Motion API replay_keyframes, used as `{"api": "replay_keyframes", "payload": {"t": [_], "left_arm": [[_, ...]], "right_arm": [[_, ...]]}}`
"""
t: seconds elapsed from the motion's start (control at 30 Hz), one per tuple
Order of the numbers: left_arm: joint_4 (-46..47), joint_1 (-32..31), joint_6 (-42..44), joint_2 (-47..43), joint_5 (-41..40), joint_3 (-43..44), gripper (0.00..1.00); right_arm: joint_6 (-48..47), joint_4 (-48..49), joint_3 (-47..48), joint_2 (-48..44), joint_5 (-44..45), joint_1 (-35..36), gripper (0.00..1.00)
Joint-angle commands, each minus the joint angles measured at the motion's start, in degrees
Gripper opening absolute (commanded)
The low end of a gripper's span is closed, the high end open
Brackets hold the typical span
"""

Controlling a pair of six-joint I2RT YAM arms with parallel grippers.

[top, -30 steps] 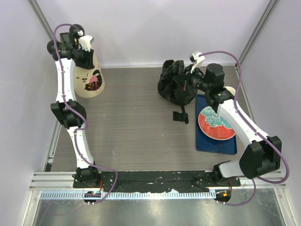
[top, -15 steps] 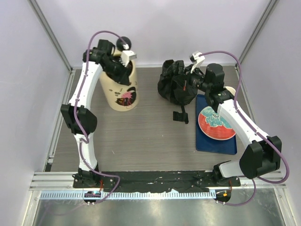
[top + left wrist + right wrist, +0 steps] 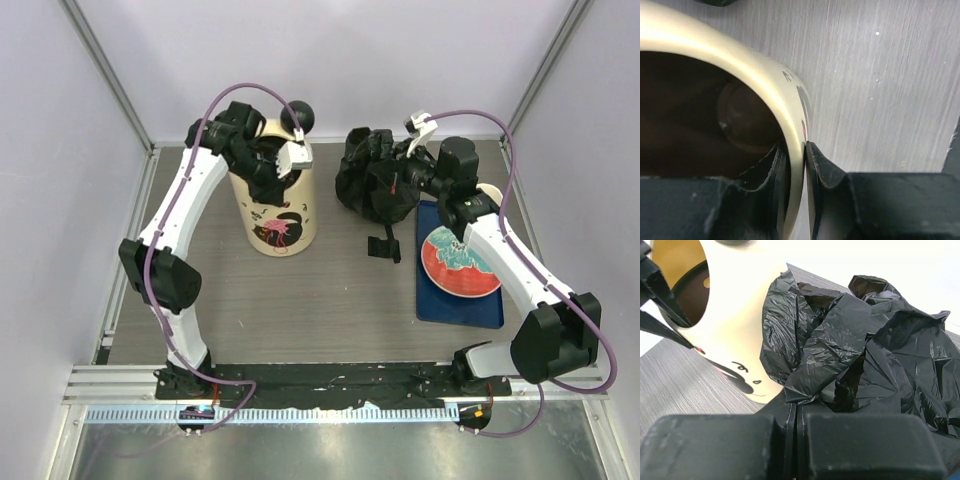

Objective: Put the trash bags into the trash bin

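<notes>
Left of centre at the back, the left gripper [image 3: 799, 170] pinches the rim of the upright trash bin [image 3: 283, 215]; beside it to the right the trash bags [image 3: 372, 185] hang above the table [image 3: 300, 300], one fold clamped in the closed right gripper [image 3: 794, 412]; none is in the bin yet

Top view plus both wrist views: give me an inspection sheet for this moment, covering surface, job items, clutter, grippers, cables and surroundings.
Surface: grey grained table.
Job's things: cream bin at the back, left of centre; black bag held up above the table to its right, outside the bin.
Clutter: red plate on a blue tray; small black piece near the bag.
Grippers: left gripper clamped on the bin's rim, one finger inside, one outside; right gripper shut on a fold of the bag.
Cables: purple cables loop along both arms; no snag seen.
Surroundings: pale walls, metal frame posts.
</notes>
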Motion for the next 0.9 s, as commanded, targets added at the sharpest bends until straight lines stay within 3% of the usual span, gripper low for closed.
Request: {"api": "replay_keyframes", "payload": {"t": [0.0, 0.1, 0.13, 0.23, 0.3, 0.4, 0.47, 0.53, 0.73, 0.87], "left_arm": [[-13.1, -0.4, 13.3, -6.7, -1.8, 2.3, 0.26], [-11.6, -0.4, 12.4, -8.6, 0.5, 5.5, 0.44], [-9.8, -0.4, 12.0, -9.3, 1.0, 6.1, 0.58], [-4.9, -0.8, 10.8, -14.2, 0.6, 3.1, 0.71], [-0.1, -1.1, 8.3, -19.0, -1.8, 0.3, 0.71], [17.2, -1.2, 2.1, -27.8, -7.4, -9.2, 0.71], [34.5, -1.3, 0.1, -32.3, -12.3, -19.8, 0.71], [45.0, -1.5, 3.3, -35.4, -17.6, -27.3, 0.72], [60.6, -1.6, 6.6, -34.2, -22.1, -33.4, 0.73], [61.8, -1.9, 6.9, -30.7, -22.4, -32.4, 0.73]], "right_arm": [[0.5, 1.8, 0.1, -2.0, 0.0, -0.1, 0.01], [0.7, 1.8, 0.2, -2.1, 0.1, -0.1, 0.01], [0.6, 1.8, 0.2, -2.2, 0.1, -0.2, 0.01], [0.4, 1.6, 0.0, -2.7, 0.3, -0.2, 0.01], [0.2, 1.3, 0.0, -2.9, 0.3, -0.2, 0.01], [0.3, 1.3, 0.2, -3.0, -0.1, -0.2, 0.01], [0.4, 1.3, 0.2, -3.0, -0.1, -0.2, 0.01], [0.6, 1.7, 0.2, -2.8, -0.4, -0.2, 0.01], [0.8, 1.8, 1.0, -2.4, -0.4, -0.2, 0.01], [0.4, 1.5, 1.2, -2.5, -0.4, -0.1, 0.01]]}}
